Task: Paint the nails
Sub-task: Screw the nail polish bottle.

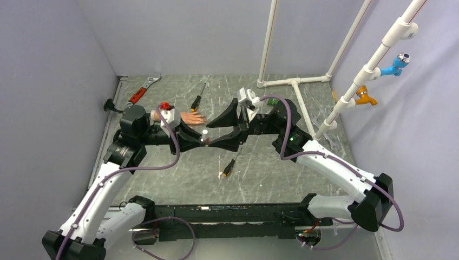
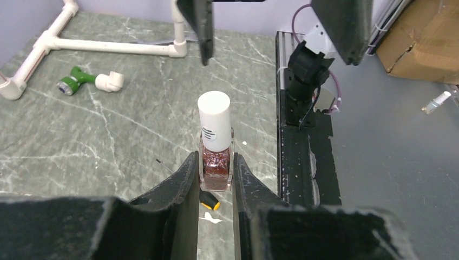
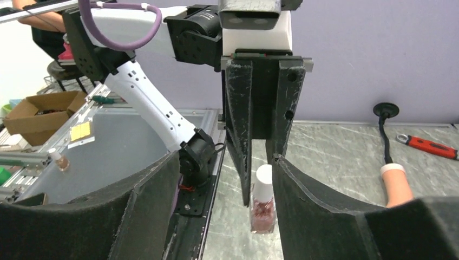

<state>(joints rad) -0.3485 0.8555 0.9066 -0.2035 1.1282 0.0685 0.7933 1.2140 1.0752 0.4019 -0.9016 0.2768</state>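
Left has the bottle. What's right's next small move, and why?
Probably ease the right gripper forward around the white cap and close on it: its jaws are open, clear of the cap, while the left gripper clamps the polish bottle upright, cap on.

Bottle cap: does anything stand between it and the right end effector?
Nothing visible. The white cap stands bare above the left end effector, which clamps only the glass bottle; the right end effector's open fingers face it directly.

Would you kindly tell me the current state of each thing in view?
polish bottle: upright, capped, clamped.
left end effector: shut on the polish bottle.
right end effector: open, facing the cap, not touching.
mannequin hand: lying on the table; nails too small to judge.
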